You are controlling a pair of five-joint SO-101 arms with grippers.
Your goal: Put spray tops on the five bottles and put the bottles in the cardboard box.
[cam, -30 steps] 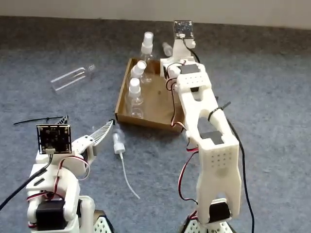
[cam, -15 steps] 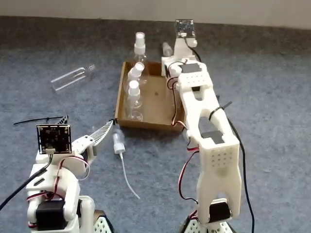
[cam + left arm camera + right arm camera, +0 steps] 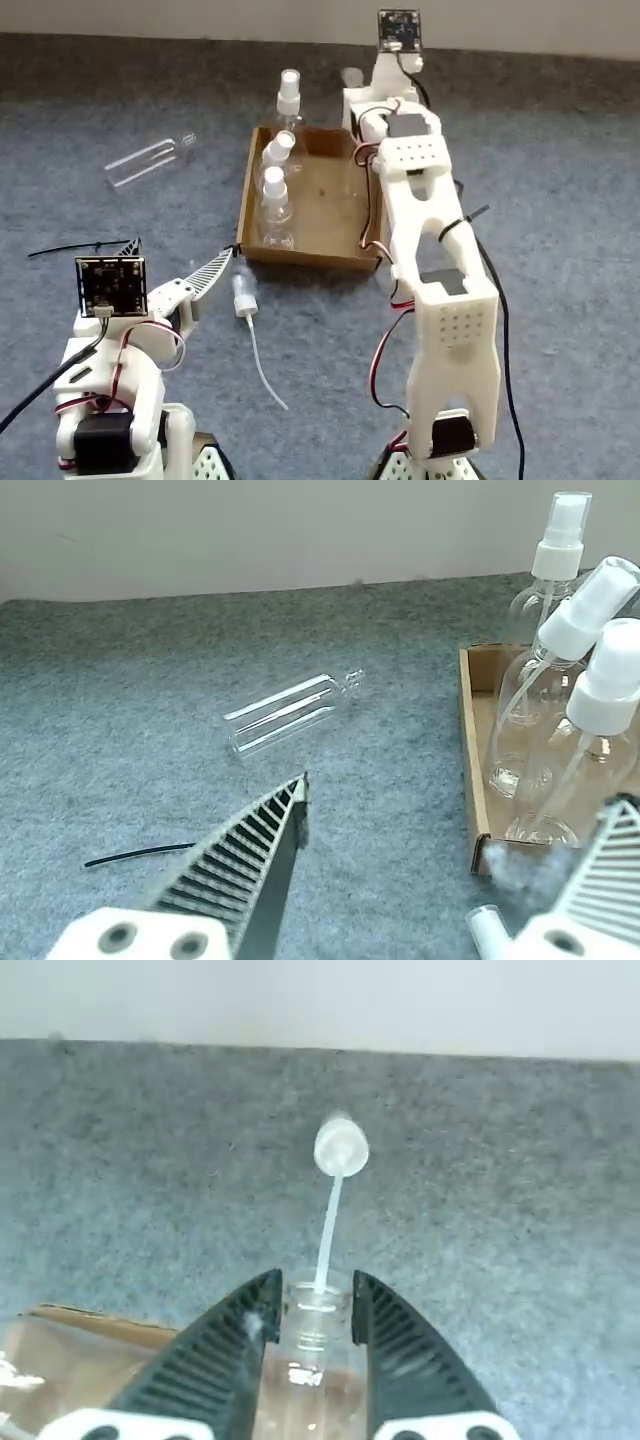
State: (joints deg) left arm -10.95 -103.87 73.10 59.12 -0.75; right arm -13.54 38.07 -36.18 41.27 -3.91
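My right gripper [image 3: 314, 1284] is shut on the neck of a clear bottle [image 3: 312, 1352] at the far right corner of the cardboard box [image 3: 325, 205]. A spray top [image 3: 341, 1148] leans out of that neck with its tube inside. Three bottles with spray tops [image 3: 289, 92] [image 3: 277, 148] [image 3: 273, 188] stand along the box's left side. My left gripper [image 3: 175, 258] stands open low over the carpet. Beside one of its fingers lies a loose spray top [image 3: 244, 298]. An uncapped bottle [image 3: 290, 715] lies on its side farther left.
A black cable tie [image 3: 65, 250] lies on the grey carpet by the left gripper. The loose spray top's thin tube [image 3: 265, 372] trails toward the front between the two arm bases. A pale wall runs along the far edge.
My right arm has risen a little. The farthest capped bottle has shifted a little to the left. My left arm has not moved.
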